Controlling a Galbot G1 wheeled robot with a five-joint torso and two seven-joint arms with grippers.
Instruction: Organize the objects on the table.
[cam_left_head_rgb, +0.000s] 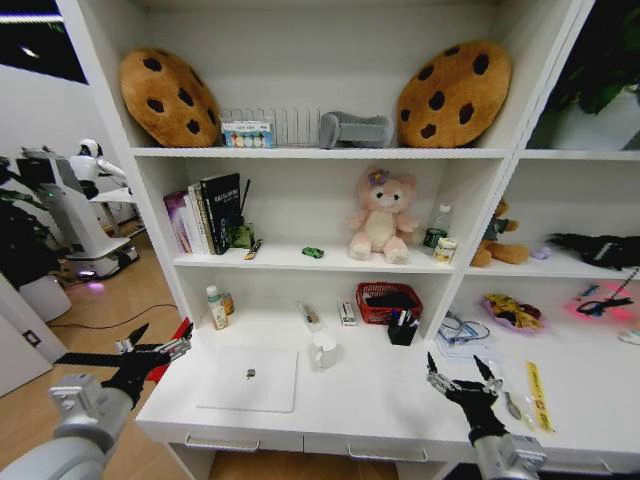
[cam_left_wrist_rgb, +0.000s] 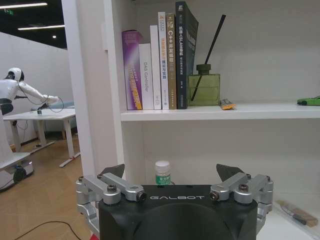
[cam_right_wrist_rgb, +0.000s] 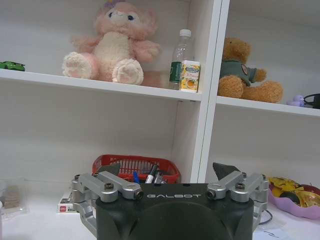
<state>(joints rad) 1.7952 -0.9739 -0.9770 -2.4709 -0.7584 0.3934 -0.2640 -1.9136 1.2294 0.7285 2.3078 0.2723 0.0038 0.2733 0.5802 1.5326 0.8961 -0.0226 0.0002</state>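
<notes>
A slim silver laptop (cam_left_head_rgb: 250, 378) lies closed on the white table (cam_left_head_rgb: 380, 405), left of centre. My left gripper (cam_left_head_rgb: 160, 340) hovers open just off the table's left end, beside the laptop; in the left wrist view (cam_left_wrist_rgb: 172, 172) its jaws are spread wide and hold nothing. My right gripper (cam_left_head_rgb: 455, 362) is open above the table's front right, and its jaws also stand apart in the right wrist view (cam_right_wrist_rgb: 170, 170). Blue and white pens (cam_left_head_rgb: 402, 322) stand in a black holder. A tiny green toy car (cam_left_head_rgb: 313, 252) sits on the shelf above.
A white mug (cam_left_head_rgb: 323, 350), a white bottle (cam_left_head_rgb: 216, 307) and a red basket (cam_left_head_rgb: 388, 300) stand at the table's back. Books (cam_left_wrist_rgb: 160, 60) and a reed diffuser (cam_left_wrist_rgb: 203, 87) fill the shelf's left. A pink plush (cam_left_head_rgb: 380, 215) sits mid-shelf. Cables (cam_left_head_rgb: 455, 330) lie right.
</notes>
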